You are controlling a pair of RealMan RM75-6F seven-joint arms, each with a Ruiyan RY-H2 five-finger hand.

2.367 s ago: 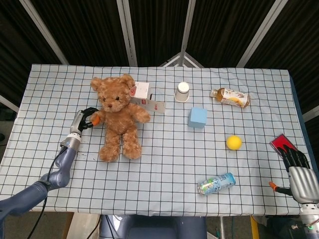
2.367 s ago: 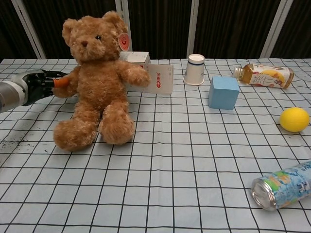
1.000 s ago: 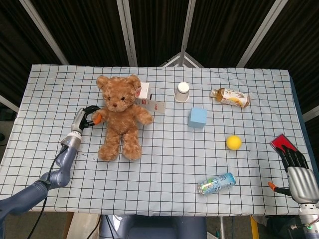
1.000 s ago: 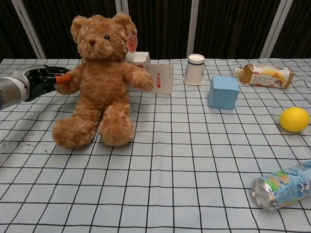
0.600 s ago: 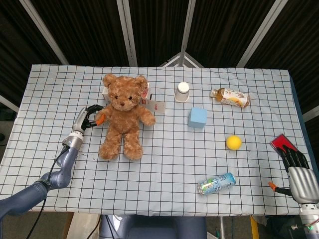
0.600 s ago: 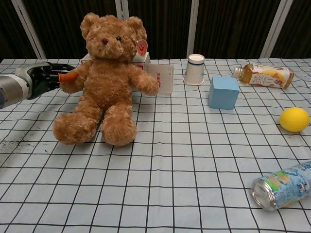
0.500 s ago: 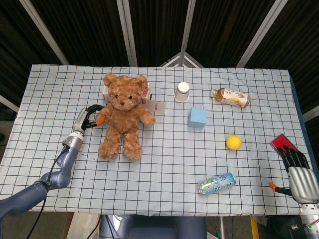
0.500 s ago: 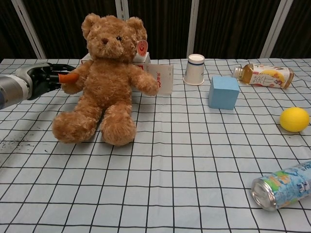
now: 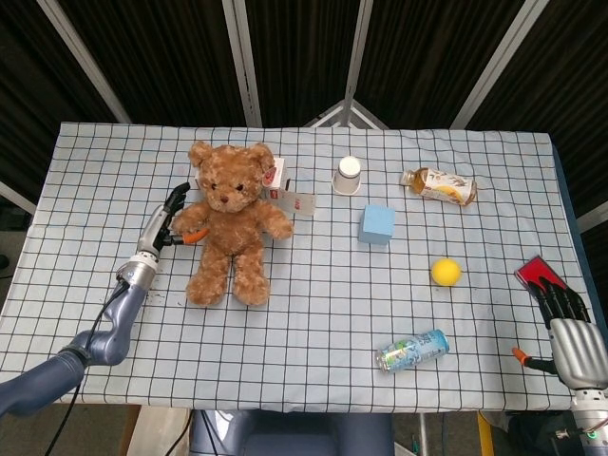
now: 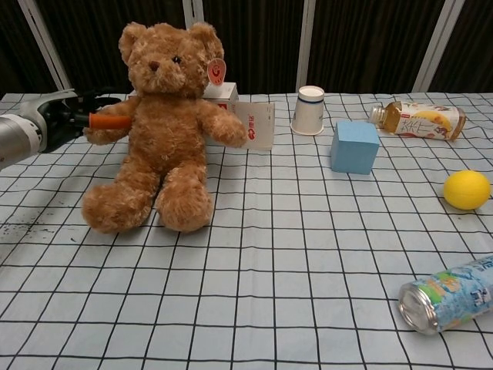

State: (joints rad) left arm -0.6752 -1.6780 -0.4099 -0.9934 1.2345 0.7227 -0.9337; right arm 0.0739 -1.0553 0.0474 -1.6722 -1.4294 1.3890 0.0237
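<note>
Left hand (image 9: 171,220) has just spread its fingers, letting go of the teddy bear (image 9: 231,220); orange thumb tip touches the bear's arm. Bear sits upright at far left, against the white box (image 10: 219,96). Release looks done. Right hand (image 9: 568,328) idle, fingers extended, holding nothing.

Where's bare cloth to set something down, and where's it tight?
Widest free patch: near edge of the table, between the teddy bear and the can. Also open: far left corner behind the bear, and between the blue block and the lemon. Crowded: the left hand at the bear's arm, with the box behind the bear and the paper cup nearby.
</note>
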